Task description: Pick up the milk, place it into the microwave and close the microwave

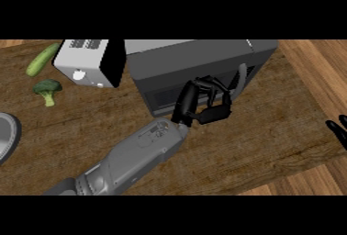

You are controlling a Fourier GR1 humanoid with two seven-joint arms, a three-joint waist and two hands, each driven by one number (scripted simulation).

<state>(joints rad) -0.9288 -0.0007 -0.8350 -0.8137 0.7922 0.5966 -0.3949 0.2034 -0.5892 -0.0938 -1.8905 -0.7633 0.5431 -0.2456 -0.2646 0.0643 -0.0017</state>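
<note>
The grey microwave (pixel 203 57) stands at the back middle of the wooden counter (pixel 271 137). Its dark front (pixel 159 98) faces me, and a narrow grey strip, the door's edge or handle (pixel 241 75), shows at its right. My left hand (pixel 203 103) is right in front of that face, fingers curled, with nothing visible inside them. No milk shows anywhere; the hand and the microwave's front hide whatever lies behind them. My right hand (pixel 338 131) rests open at the right edge of the view.
A white boxy appliance with a black side (pixel 85 64) stands just left of the microwave. A cucumber (pixel 42 58) and a broccoli floret (pixel 47 89) lie at the far left. A grey round rim (pixel 8 135) pokes in from the left edge.
</note>
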